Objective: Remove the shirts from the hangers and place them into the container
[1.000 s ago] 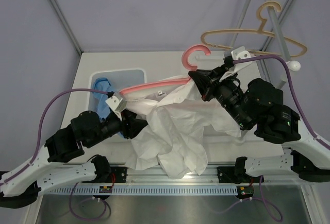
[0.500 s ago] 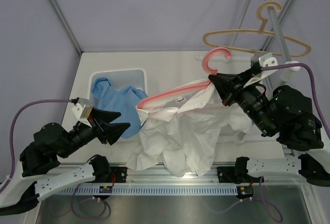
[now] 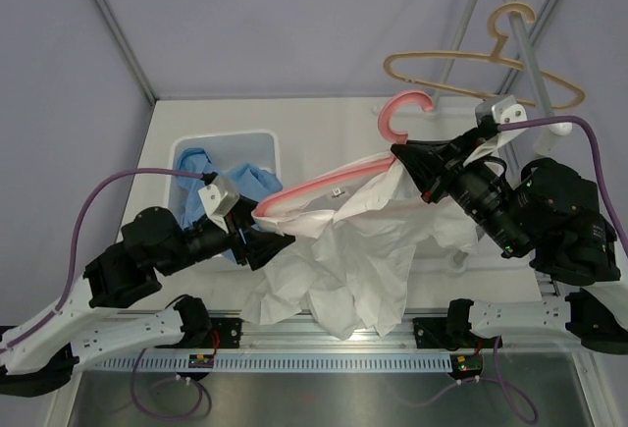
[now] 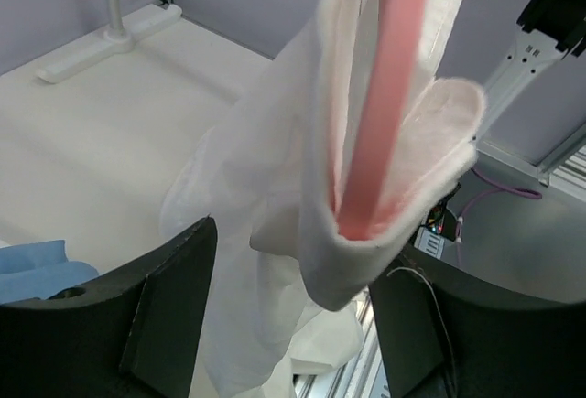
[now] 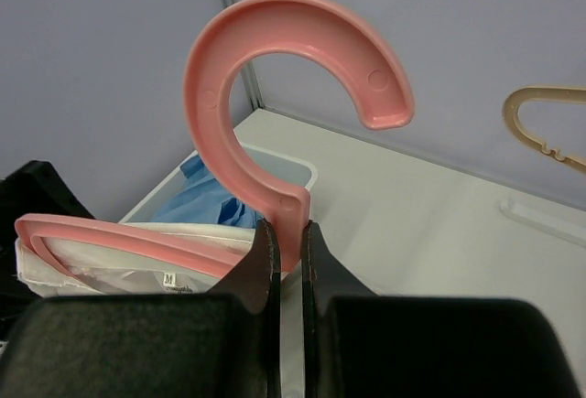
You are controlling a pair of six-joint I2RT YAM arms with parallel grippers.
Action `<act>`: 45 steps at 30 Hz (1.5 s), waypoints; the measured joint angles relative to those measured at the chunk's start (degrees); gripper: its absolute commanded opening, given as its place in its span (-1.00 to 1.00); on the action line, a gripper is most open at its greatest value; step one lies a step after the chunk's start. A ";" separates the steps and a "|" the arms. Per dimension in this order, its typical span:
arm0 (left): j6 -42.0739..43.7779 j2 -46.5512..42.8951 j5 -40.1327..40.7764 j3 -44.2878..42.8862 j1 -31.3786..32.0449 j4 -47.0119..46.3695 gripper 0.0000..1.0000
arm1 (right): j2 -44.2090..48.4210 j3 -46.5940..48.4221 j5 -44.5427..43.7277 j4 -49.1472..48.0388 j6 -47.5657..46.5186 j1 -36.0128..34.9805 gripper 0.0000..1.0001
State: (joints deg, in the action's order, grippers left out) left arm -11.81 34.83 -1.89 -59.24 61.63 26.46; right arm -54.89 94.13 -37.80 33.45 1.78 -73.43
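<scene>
The right tool (image 5: pixel 284 233) pinches the glossy pink hanger (image 5: pixel 275 69) below its hook. The crumpled white shirt (image 3: pixel 343 260) drapes from it over the worktop (image 3: pixel 324 123), the left tool (image 4: pixel 293 265) gaping wide around one shoulder. At ten o'clock, a soft blue shirt (image 3: pixel 231 191) half-hides the tub (image 3: pixel 231 135).

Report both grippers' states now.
Left gripper: open, straddling a shoulder of the white cloth shirt.
Right gripper: closed on the neck of the pink plastic curved-hook hanger.
</scene>
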 measured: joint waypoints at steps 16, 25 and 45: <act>0.00 -1.09 0.37 7.19 0.00 -11.50 -1.00 | 0.09 3.78 2.36 0.24 2.60 -0.02 -1.00; -1.73 -11.78 8.31 14.60 0.00 -16.06 -1.00 | 2.91 -2.12 -12.50 -4.66 4.50 -0.42 -1.00; 0.35 0.74 2.10 1.14 -0.02 -5.53 0.68 | 0.20 3.02 -10.32 -10.38 2.32 -0.55 -1.00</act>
State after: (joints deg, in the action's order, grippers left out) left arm -11.46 35.57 0.21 -58.11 61.60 20.93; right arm -54.70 97.14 -48.12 23.07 4.10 -73.97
